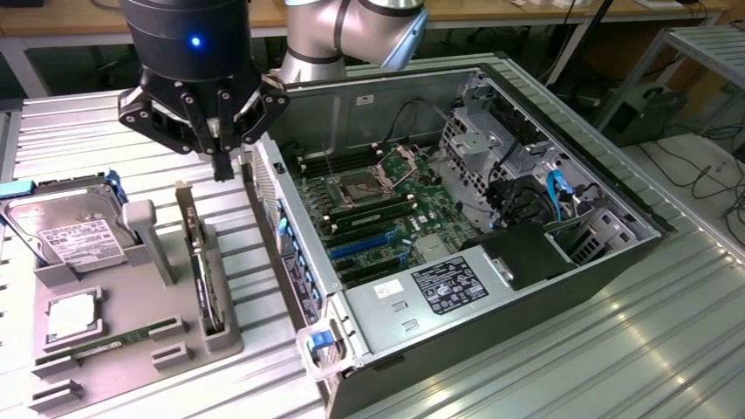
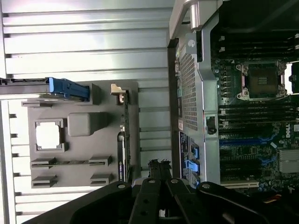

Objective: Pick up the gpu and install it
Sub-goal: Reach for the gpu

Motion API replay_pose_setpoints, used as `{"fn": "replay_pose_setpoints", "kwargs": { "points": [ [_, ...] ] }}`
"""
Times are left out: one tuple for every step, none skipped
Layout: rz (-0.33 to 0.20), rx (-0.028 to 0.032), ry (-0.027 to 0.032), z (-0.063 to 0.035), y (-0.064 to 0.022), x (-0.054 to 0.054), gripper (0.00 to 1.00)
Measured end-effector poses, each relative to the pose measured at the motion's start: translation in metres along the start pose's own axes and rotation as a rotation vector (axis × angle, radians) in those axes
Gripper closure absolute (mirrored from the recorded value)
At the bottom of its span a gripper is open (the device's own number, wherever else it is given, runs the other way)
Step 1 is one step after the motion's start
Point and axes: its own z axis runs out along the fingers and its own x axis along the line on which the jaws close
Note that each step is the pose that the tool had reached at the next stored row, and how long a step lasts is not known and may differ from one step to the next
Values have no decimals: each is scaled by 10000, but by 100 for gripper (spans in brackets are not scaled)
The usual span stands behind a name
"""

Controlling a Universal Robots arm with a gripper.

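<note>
The gpu (image 1: 202, 271) is a thin dark card standing on edge in a slot of the grey holder tray (image 1: 128, 362), its silvery bracket (image 1: 183, 199) at the far end. From the wrist it appears edge-on, the gpu (image 2: 124, 140) being a dark line along the tray (image 2: 84, 179). My gripper (image 1: 222, 168) hangs above the ribbed table, to the right of the card and between the tray and the open computer case (image 1: 512, 288). The fingers (image 2: 159, 169) are pressed together, shut on nothing and clear of the card.
The tray also carries a hard drive (image 1: 72, 229) with blue rails, a processor chip (image 1: 72, 314) and a green memory stick (image 1: 111, 340). Inside the case the motherboard (image 1: 385, 205) shows blue expansion slots (image 1: 361, 249). The case wall (image 1: 274, 218) stands close beside the card.
</note>
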Motion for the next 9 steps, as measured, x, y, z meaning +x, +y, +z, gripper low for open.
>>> {"fn": "replay_pose_setpoints", "kwargs": {
  "points": [
    [0,0,0,0,-2,6,89],
    [1,0,0,0,-4,14,89],
    [0,0,0,0,-6,20,89],
    [0,0,0,0,-7,24,89],
    [-1,0,0,0,-9,29,89],
    [0,0,0,0,-10,36,89],
    [0,0,0,0,-12,44,89],
    [0,1,0,-1,-14,55,89],
    [0,0,0,-1,-17,69,89]
  ]
}}
